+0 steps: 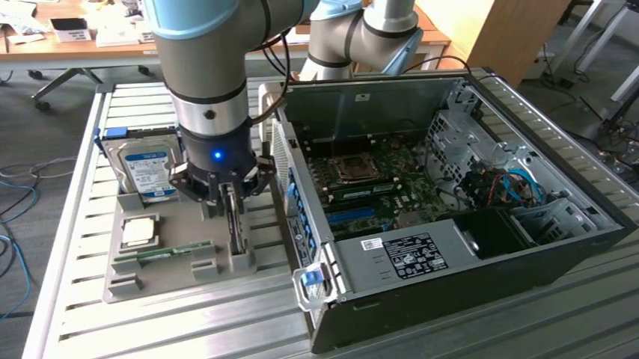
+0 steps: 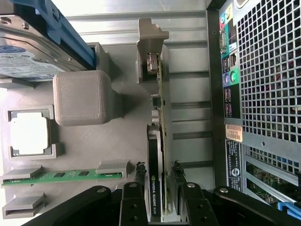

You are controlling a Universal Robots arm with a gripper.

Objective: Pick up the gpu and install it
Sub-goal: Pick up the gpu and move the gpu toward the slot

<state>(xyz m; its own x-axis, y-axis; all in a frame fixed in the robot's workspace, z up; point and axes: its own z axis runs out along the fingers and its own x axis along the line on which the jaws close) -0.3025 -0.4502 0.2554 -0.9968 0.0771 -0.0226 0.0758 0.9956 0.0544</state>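
One gpu [image 2: 155, 155], upright in grey tray [image 2: 94, 150]: likely light, stiff, fragile. End effector [image 2: 158, 165] part open around its top edge; best held by edges, not components.

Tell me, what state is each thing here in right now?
gpu: upright on edge in the tray, not yet installed.
end effector: part open around the gpu's two faces.
hard drive: parked in its tray slot.
processor chip: flat in its tray pocket.
memory stick: resting in its tray holders.
computer case: lying on its side, open.
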